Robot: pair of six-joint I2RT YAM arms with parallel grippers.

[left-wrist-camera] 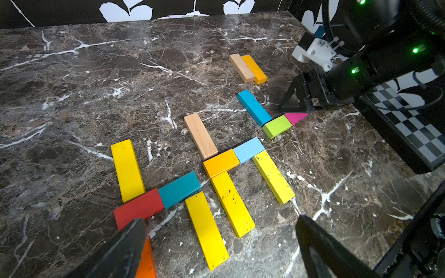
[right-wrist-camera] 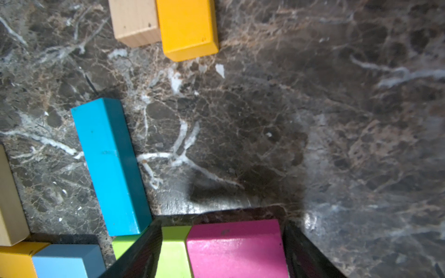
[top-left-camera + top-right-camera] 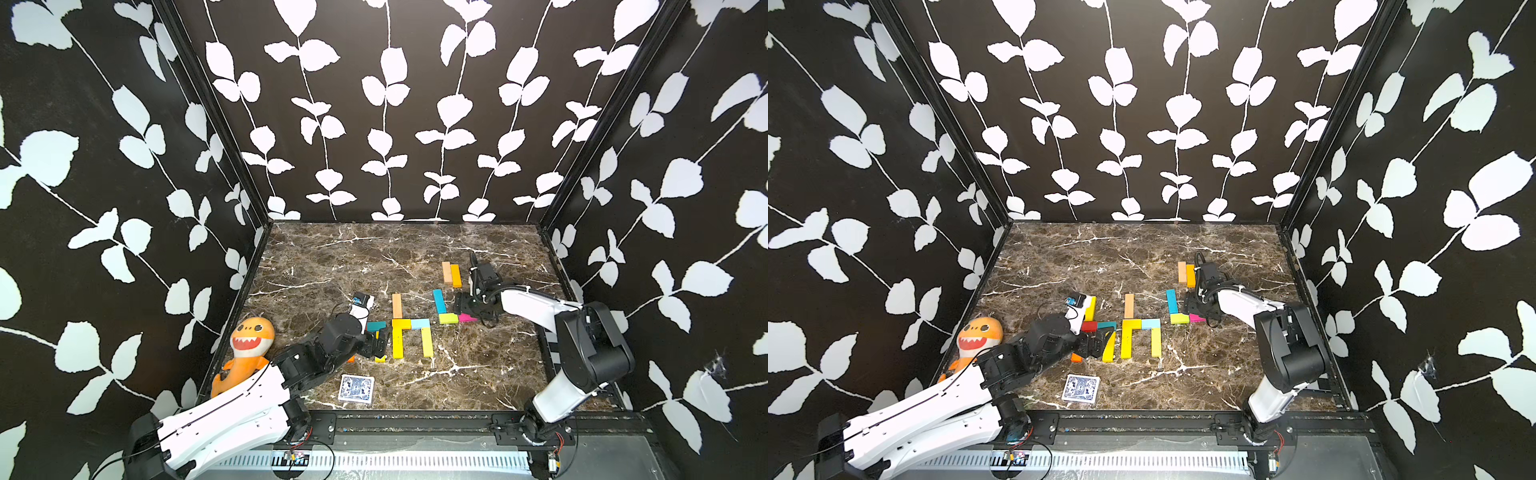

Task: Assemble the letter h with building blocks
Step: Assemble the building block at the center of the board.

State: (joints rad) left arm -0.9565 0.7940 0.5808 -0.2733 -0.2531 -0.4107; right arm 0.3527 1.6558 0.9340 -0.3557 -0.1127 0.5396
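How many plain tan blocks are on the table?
2. One tan block lies beside the orange block, far right; the second tan block forms the middle h's upper stem. The left arm may hide more.

left arm raised, stretched forward, left jaws spread wide; right arm reaching inward, right jaws parted
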